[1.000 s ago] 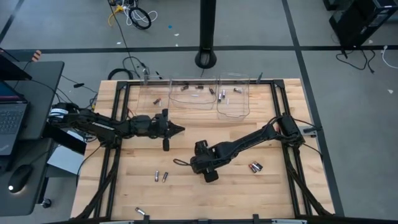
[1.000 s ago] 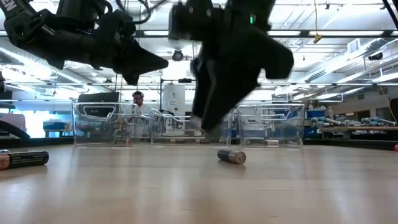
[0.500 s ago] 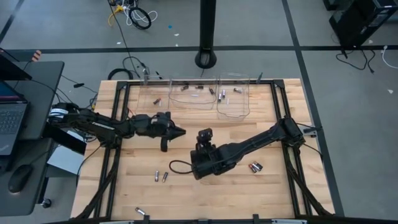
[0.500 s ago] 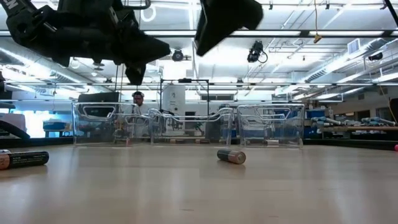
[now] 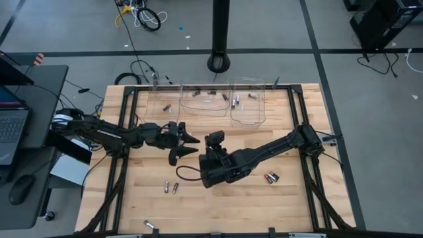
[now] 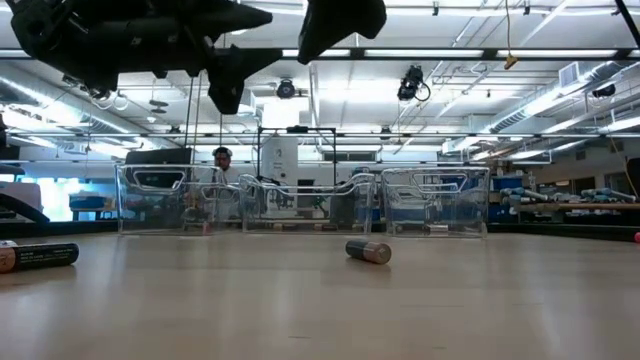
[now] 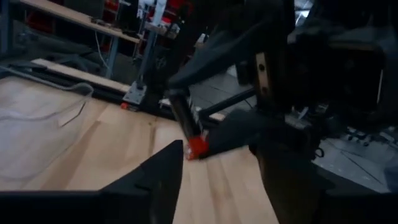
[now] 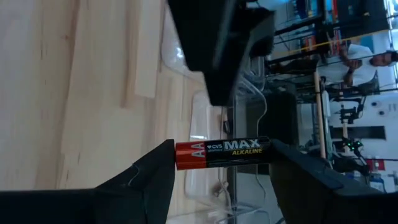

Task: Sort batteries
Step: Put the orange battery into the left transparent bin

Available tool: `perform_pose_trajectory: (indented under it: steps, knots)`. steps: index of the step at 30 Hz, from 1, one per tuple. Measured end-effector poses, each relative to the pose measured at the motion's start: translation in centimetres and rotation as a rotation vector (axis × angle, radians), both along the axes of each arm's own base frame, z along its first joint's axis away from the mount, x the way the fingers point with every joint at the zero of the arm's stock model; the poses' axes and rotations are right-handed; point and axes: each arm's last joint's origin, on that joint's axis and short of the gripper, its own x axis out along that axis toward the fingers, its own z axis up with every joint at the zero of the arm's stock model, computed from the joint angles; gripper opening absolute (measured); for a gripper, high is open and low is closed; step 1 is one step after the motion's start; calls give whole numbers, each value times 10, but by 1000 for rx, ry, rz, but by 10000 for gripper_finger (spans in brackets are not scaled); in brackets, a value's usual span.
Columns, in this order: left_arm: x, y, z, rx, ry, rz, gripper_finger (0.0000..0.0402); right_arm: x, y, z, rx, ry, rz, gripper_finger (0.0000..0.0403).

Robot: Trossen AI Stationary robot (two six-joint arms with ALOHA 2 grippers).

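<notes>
A black AA battery [image 8: 224,152] with a red end sits between the fingers of my right gripper [image 8: 221,152], which is shut on it high above the table's middle [image 5: 215,141]. My left gripper [image 5: 184,148] is open and points level at that battery [image 7: 186,124], which hangs just ahead of its fingertips. More batteries lie on the wood: a pair [image 5: 170,188], a small cluster at the right [image 5: 271,177] and one at the near edge [image 5: 151,225]. Others lie in the clear bins [image 5: 205,100]. My right gripper pinches the AA battery by its two ends, the red end [image 8: 183,154] against one finger and the black end [image 8: 264,149] against the other. The battery lies across the gap between the fingers. It is lifted clear of the table.
Three clear bins stand in a row at the far edge [image 5: 248,104], [image 5: 158,100]. In the low view one battery [image 6: 367,250] lies mid-table and another [image 6: 40,255] at the left. A person [image 8: 360,56] stands beyond the table.
My right gripper has risen from the tabletop and tipped upward, going toward my left gripper. My left gripper has rolled a little and opened from shut to about half open.
</notes>
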Motion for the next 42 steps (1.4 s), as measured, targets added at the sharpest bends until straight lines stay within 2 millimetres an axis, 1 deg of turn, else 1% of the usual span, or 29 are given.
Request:
perform_pose_trajectory:
  steps: [6, 23, 26, 30, 35, 42]
  knots:
    - [2, 1, 3, -6, -12, 67, 238, 4, 1, 2, -3, -24, 22, 231]
    - [2, -1, 4, -1, -16, 66, 239, 11, 2, 6, -11, -64, 59, 231]
    - [4, -2, 7, 9, -27, 59, 239, 12, 2, 6, -15, -58, 64, 231]
    - [15, -3, 7, 28, -11, 43, 237, 13, 1, 6, -11, -57, 69, 231]
    - [26, -4, 6, 31, -2, 5, 209, 13, 1, 6, -14, -54, 72, 231]
    - [25, -4, 8, 45, -16, 1, 143, 13, 1, 6, -15, -53, 72, 231]
